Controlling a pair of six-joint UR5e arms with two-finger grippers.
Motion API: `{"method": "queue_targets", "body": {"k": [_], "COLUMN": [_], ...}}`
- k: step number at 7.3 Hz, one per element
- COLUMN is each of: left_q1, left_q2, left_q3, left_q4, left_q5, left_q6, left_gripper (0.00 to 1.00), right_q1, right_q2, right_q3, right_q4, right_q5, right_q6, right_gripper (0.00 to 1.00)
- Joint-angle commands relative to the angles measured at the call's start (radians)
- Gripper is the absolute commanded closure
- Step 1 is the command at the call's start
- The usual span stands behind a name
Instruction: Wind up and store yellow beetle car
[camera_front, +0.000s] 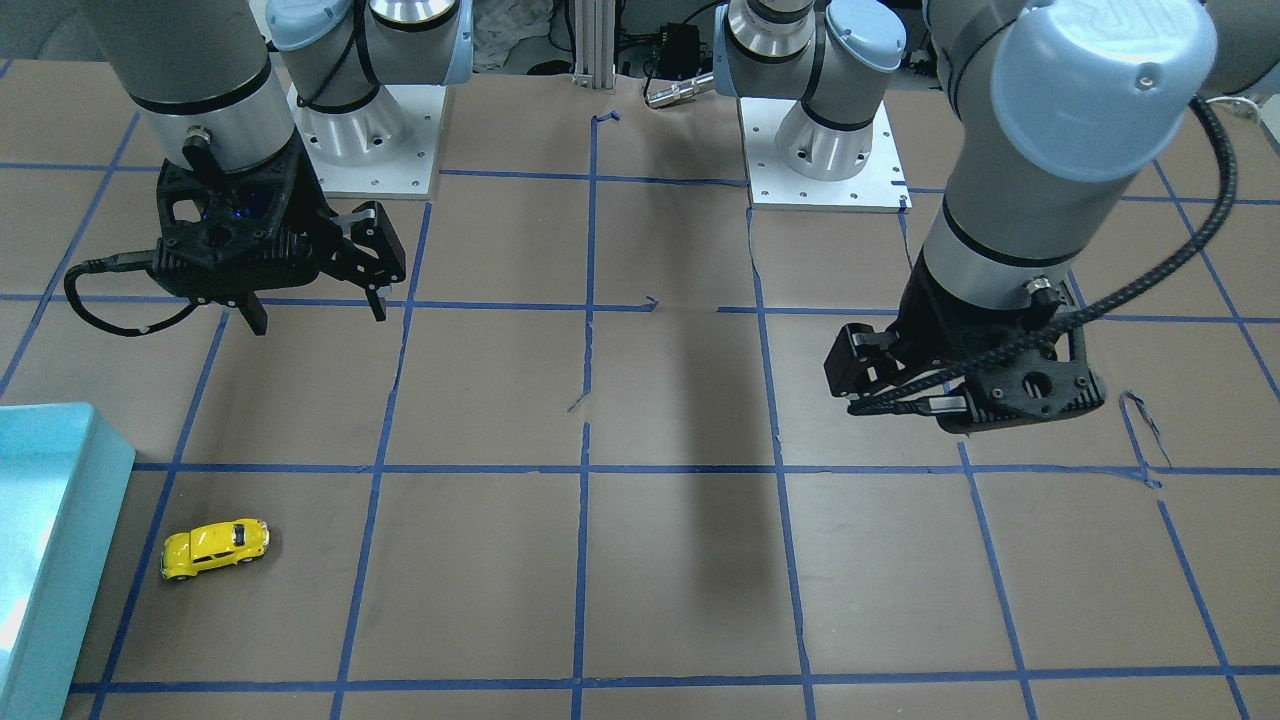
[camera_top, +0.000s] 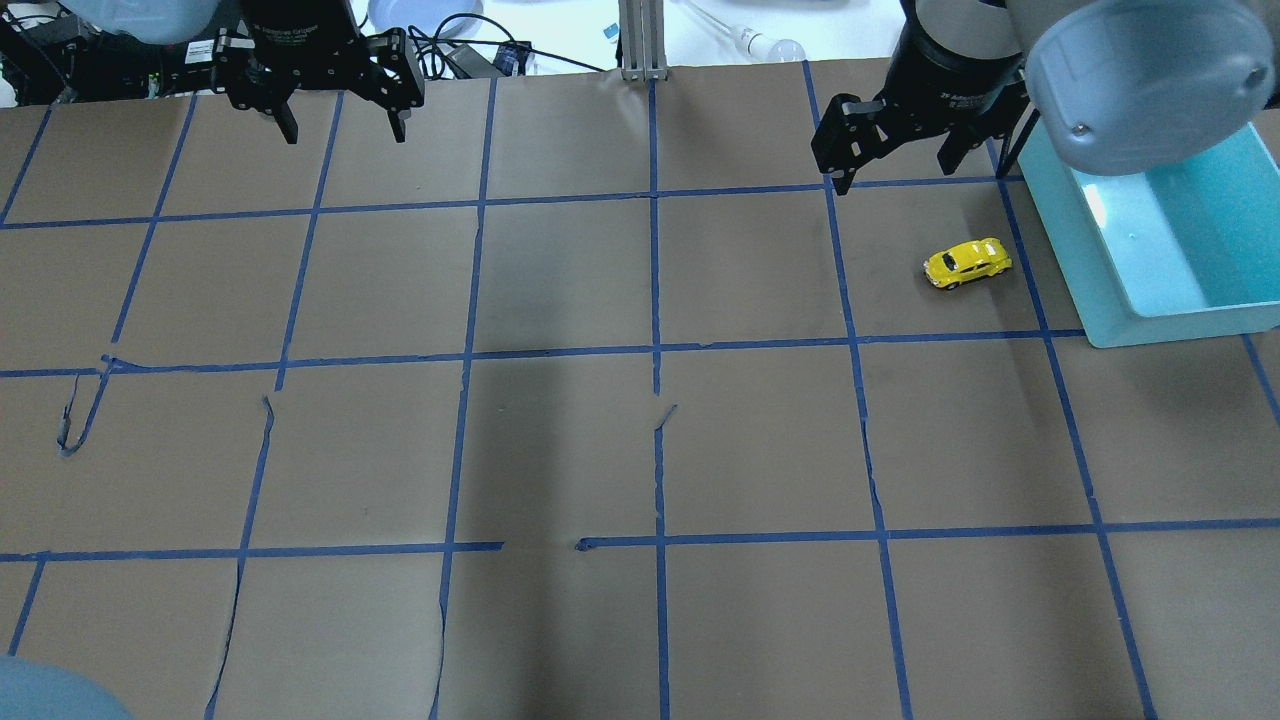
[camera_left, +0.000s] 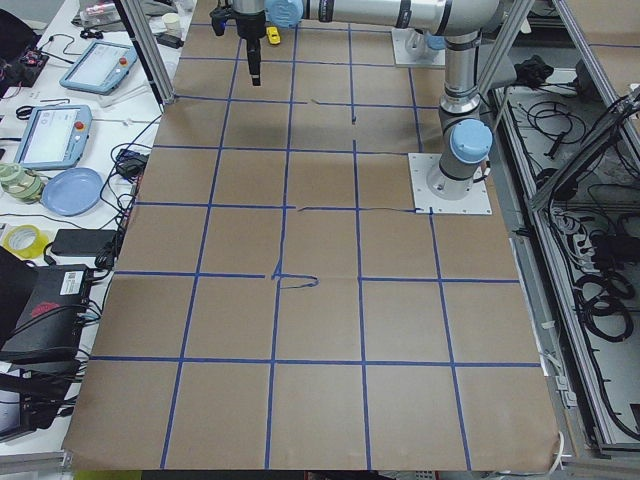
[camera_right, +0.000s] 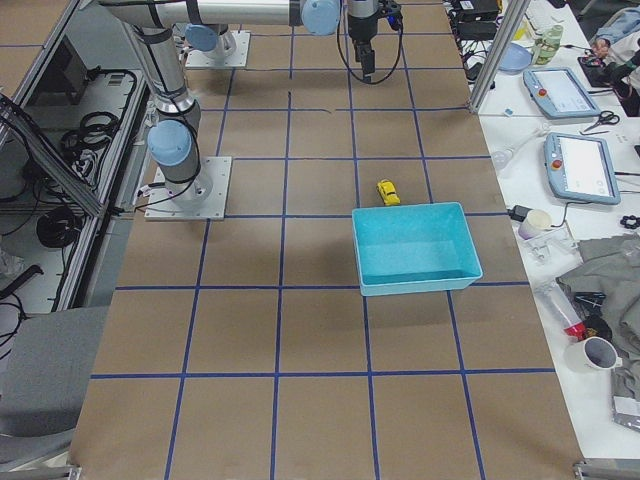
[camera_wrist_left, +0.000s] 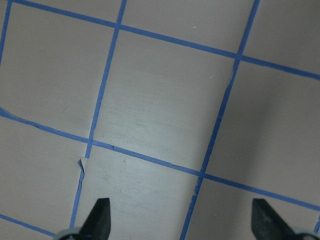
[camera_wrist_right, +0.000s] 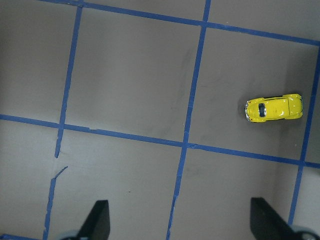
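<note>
1. Find the yellow beetle car (camera_top: 967, 263) upright on its wheels on the tabletop (camera_top: 560, 450), just beside the teal bin (camera_top: 1180, 325), outside it and not touching its wall.
2. Note the right jaws spread wide and empty, hanging high over the tabletop near the car. In the right wrist view, see the car off-centre, toward one fingertip's side.
3. Note the left jaws likewise spread wide and empty, well apart from the car, over the tabletop's other half.
4. Judge the task as not yet begun: no grasp, no winding, car not in the bin.
5. Beware a descent without re-centring: likely to land a fingertip on the rounded roof and skid the car away on its free wheels.
6. Beware a pinch on the glossy, curved body: apt to squirt out sideways. Better to close across the flanks, square to the car's length.
7. Beware the bin wall just off one end of the car: risk of clipping the rim on the way down, or of nudging the car against it.
8. If a pull-back type, beware the winding drag: with too light a downward press, expect slipping wheels and no winding.
9. Avoid letting go on the tabletop once wound, or expect a runaway car, possibly beyond reach.
</note>
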Motion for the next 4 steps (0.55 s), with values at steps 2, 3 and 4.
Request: {"method": "queue_targets", "body": {"k": [2, 3, 4], "left_q1": [0.017, 0.052, 0.067], "left_q2": [0.027, 0.043, 0.069], "left_q3": [-0.039, -0.061, -0.093], "left_q4": [-0.001, -0.001, -0.002], "left_q5": [-0.127, -0.159, -0.159], "left_q6": [0.087, 0.128, 0.191], "left_gripper": [0.0, 0.0, 0.0], "right_q1": [0.001, 0.001, 0.001], "right_q2": [0.0, 0.0, 0.0], "right_q3": [0.0, 0.0, 0.0], "right_q4": [0.0, 0.0, 0.0], "right_q5": [0.0, 0.0, 0.0], "right_q6": [0.001, 0.001, 0.001], "right_gripper": [0.0, 0.0, 0.0]}}
